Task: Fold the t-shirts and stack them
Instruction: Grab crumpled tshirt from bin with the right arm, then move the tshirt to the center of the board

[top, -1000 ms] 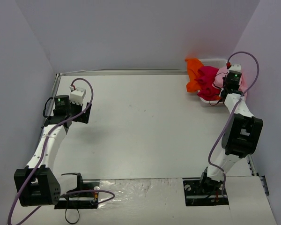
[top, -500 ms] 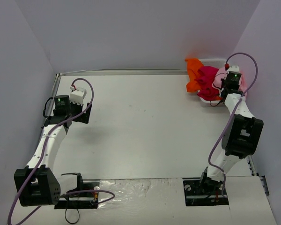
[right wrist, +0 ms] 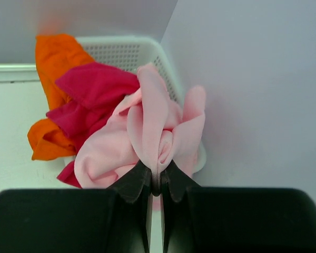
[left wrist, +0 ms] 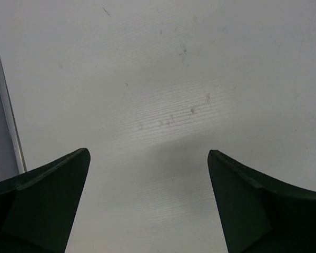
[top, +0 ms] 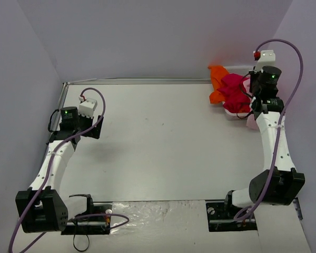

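Right claw (right wrist: pixel 156 182) is pinching pink t-shirt (right wrist: pixel 147 126) fold over basket (right wrist: pixel 127 50); lifting should be going high, shaking pink t-shirt (right wrist: pixel 95 87) free. Left claw (left wrist: pixel 147 154) idling spread.

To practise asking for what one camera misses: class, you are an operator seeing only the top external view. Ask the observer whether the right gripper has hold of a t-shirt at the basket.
Observer: Yes. In the right wrist view the right gripper is shut on a fold of the light pink t-shirt.
Operator: Is that shirt lifted free?
Observer: No; it drapes over the rim of the white mesh basket, beside the magenta t-shirt.
Operator: And the other arm?
Observer: The left gripper is open over the table, holding nothing.
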Tool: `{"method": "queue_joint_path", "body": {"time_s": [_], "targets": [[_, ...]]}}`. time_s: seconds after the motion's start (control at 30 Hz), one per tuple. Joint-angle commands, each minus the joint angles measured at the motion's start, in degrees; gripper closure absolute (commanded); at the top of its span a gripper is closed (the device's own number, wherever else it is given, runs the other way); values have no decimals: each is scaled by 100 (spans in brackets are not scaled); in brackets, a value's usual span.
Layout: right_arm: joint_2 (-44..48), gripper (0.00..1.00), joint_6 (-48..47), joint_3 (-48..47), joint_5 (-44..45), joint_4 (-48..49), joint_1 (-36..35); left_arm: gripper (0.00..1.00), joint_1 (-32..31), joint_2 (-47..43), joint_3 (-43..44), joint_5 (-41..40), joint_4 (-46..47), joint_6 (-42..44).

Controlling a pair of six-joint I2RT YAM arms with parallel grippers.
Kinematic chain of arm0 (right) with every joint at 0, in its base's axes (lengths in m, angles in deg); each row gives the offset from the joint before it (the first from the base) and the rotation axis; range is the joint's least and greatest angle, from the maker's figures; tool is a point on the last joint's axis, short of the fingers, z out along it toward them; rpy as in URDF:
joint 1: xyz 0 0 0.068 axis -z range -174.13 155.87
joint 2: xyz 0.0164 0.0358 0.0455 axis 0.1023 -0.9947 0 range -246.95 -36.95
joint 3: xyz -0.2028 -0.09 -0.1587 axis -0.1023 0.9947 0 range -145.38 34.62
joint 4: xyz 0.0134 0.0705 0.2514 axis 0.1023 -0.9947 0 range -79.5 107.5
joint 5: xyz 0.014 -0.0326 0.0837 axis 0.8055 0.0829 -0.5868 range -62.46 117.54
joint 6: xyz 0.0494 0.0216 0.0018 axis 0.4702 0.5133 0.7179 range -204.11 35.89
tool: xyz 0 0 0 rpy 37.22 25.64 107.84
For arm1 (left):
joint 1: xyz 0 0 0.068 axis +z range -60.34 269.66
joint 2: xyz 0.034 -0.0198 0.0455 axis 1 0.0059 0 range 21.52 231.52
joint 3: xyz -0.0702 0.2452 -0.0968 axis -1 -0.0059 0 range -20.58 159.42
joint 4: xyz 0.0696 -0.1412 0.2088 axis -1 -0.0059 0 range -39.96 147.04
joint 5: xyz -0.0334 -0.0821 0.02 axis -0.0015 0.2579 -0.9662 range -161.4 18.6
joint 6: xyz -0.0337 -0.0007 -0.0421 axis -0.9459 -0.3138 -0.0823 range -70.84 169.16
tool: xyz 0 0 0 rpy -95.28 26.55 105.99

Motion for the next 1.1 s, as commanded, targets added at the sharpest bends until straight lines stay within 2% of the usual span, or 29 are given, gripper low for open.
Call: {"method": "queue_joint_path", "body": {"time_s": [0.0,0.17,0.33,0.43,0.67,0.87,1.07], "targets": [[231,100,-222,-693,97,-166,-21,6,12,-172,75,110,-96,26],[231,100,-328,-1608,-7,-342,-162,6,12,-164,83,110,-105,34],[388,100,-231,-2295,-920,-693,-478,6,20,-164,75,83,-79,43],[433,100,-214,-2549,-1246,-1131,-952,5,20,-137,75,83,-88,43],[477,100,-328,-2060,-2687,-1783,-1883,6,11,-111,83,66,-88,43],[284,100,-301,-1628,-3066,-2161,-2772,6,29,-102,66,31,-88,69],[-32,100,-599,-1531,-4393,-3022,-3334,6,38,-102,39,-13,-52,96]]}}
